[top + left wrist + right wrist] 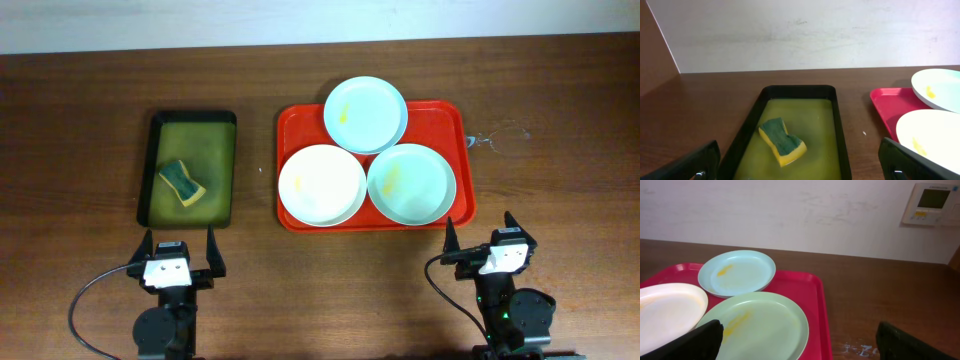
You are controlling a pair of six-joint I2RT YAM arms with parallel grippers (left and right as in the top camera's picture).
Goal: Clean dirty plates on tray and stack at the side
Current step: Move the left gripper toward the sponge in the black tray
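Three plates lie on the red tray [455,125]. A pale blue plate [366,114] with a yellow smear sits at the back, partly over the rim. A cream-white plate [321,184] sits front left, a pale mint plate [411,184] with a yellow smear front right. In the right wrist view the mint plate [765,325], blue plate [737,272] and white plate [665,310] show on the tray [812,290]. My left gripper [180,245] is open and empty near the table's front, facing the green tray. My right gripper [481,232] is open and empty, just in front of the red tray's right corner.
A black-rimmed olive-green tray [160,130] holds a yellow sponge with a green scouring top [182,182]; both show in the left wrist view, the tray [837,120] and the sponge [782,141]. White scuff marks [500,135] lie on the wood right of the red tray.
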